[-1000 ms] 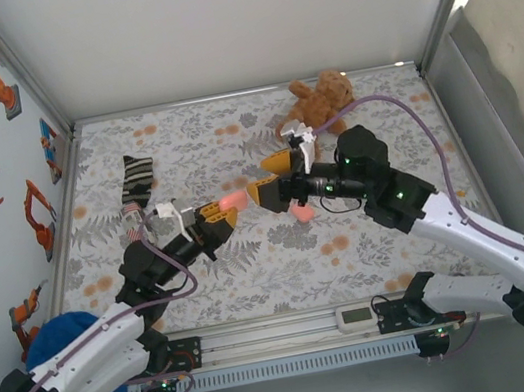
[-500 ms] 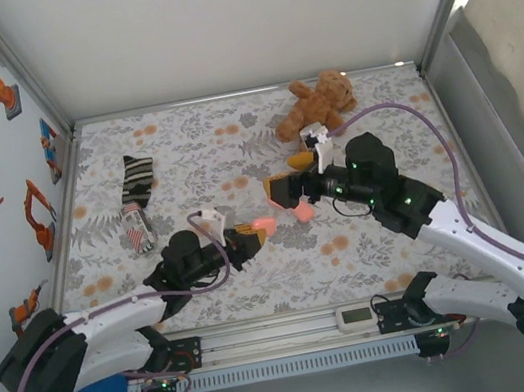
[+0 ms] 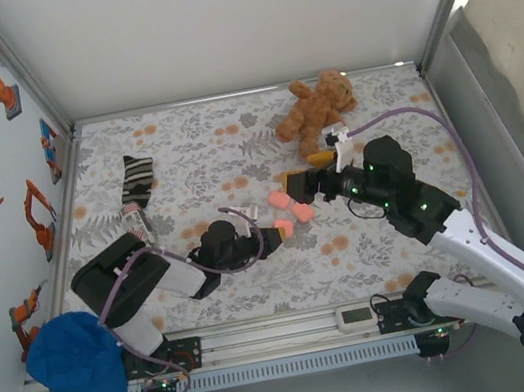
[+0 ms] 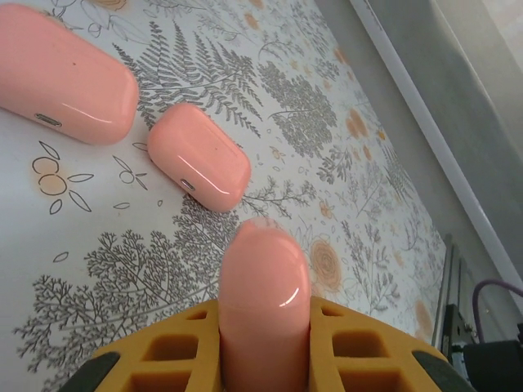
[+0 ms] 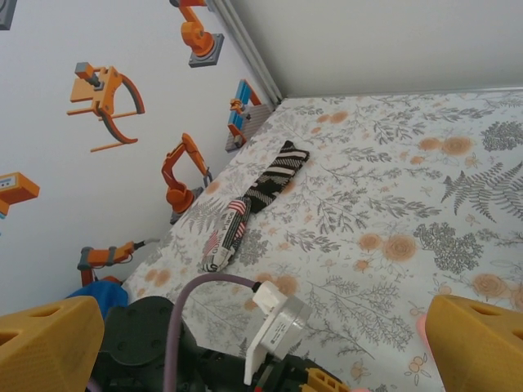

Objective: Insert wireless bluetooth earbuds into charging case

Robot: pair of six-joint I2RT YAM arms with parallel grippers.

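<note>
The left gripper point(image 3: 267, 237) is positioned low over the floral cloth point(image 3: 183, 149), slightly left of the table centre, and its yellow fingers point(image 4: 159, 359) are clamped on the sides of a pink charging case point(image 4: 263, 294). The rounded end of this case is projected forward beyond the fingertips; whether it rests on the cloth cannot be determined. A second case point(image 4: 198, 157) is laid flat on the cloth just ahead of the held one and apart from it, and a third case point(image 4: 61, 73) is laid farther off, beside the second. In the top view the three cases are grouped together near the middle of the cloth. The right gripper point(image 3: 306, 172) is located just to the right of this group, with its jaws spread wide and nothing between them; in the right wrist view its two yellow fingers point(image 5: 478, 343) are seen at opposite edges of the frame. A teddy bear point(image 3: 317, 103) is placed at the far edge, a striped sock point(image 3: 135, 193) at the left, and a blue cap point(image 3: 74, 366) beside the left arm base.
</note>
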